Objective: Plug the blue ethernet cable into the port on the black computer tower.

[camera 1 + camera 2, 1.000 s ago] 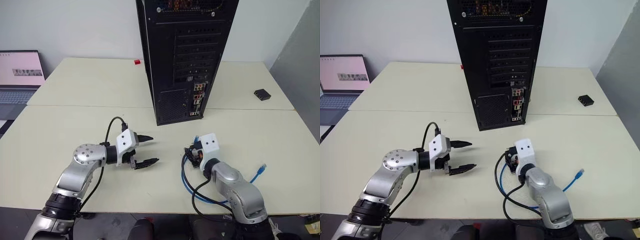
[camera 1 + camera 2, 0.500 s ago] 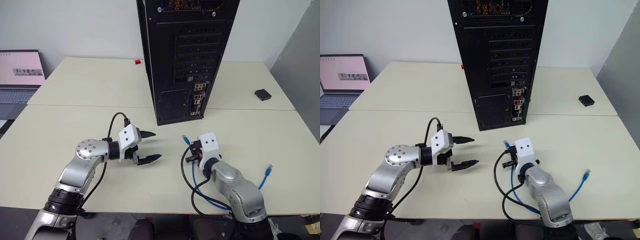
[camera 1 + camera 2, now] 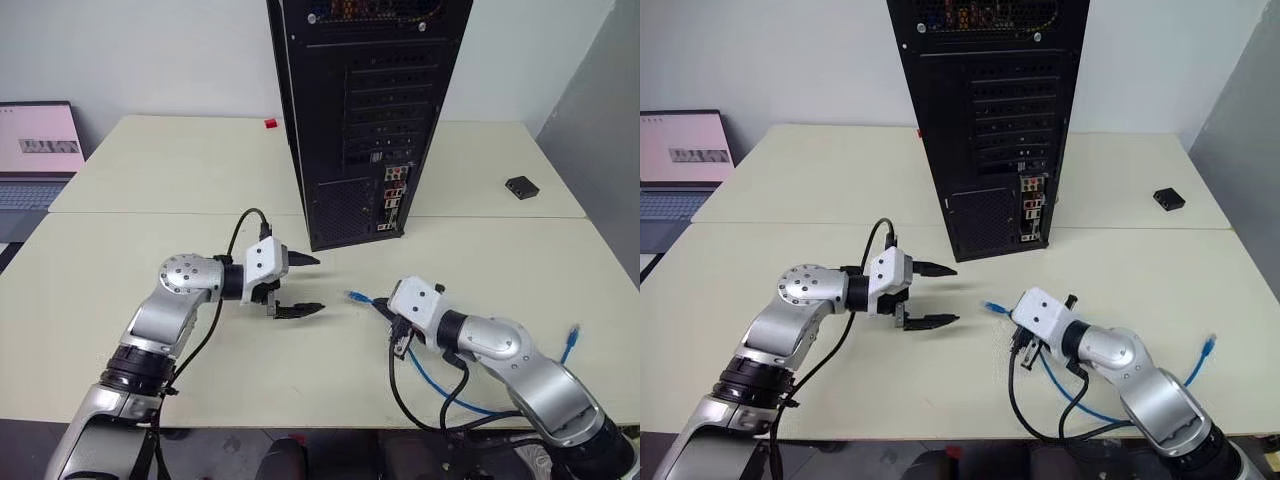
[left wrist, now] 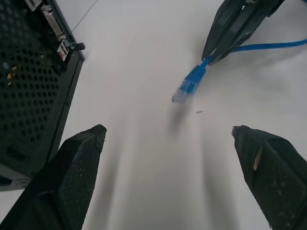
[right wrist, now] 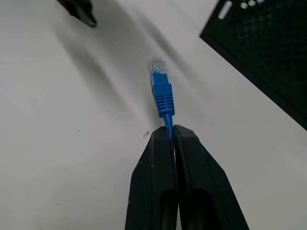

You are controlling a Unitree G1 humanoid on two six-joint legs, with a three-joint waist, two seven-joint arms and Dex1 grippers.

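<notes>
Cream table (image 3: 130,160) against a white wall, laptop (image 3: 38,150) at far left. Left gripper (image 3: 305,285) hovers over the table, fingers spread wide, empty. Black computer tower (image 3: 365,110) stands upright behind, rear panel showing grilles, slot covers and a strip of coloured connectors. Right gripper (image 5: 171,136) is clamped on the blue ethernet cable (image 5: 162,93) just behind its clear-tipped plug; the cord trails right, its far plug on the table.

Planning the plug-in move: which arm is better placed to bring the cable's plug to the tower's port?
The right. Its pincer is shut on the blue ethernet cable just behind the plug, which juts free. The left pincer is open and empty, beside the black computer tower.
</notes>
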